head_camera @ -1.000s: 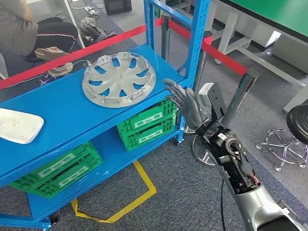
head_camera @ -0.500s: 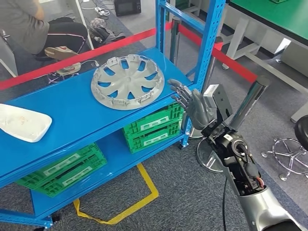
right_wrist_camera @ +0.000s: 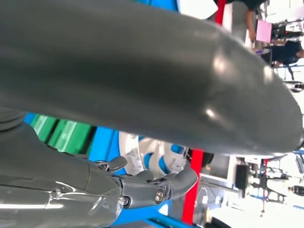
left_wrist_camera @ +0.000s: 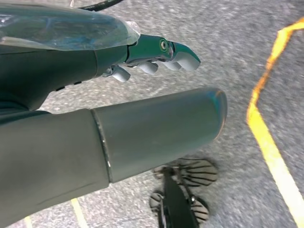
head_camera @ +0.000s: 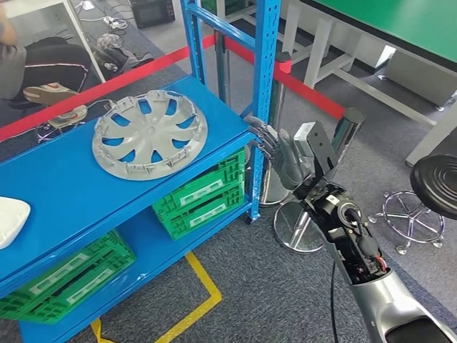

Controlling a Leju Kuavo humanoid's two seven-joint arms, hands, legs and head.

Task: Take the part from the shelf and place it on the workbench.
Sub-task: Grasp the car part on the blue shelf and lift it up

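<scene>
Bright even indoor light; blurred, glare-washed wrist views.

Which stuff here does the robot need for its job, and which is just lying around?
For the job: wheel cover, blue shelf, right hand, green workbench.

Just lying around: green crates, white tray, black stool.

The right hand (head_camera: 280, 153) reaches forward on its raised silver arm, fingers (right_wrist_camera: 157, 183) spread and empty; the left hand (left_wrist_camera: 107, 128) (hanging low) holds nothing.
</scene>
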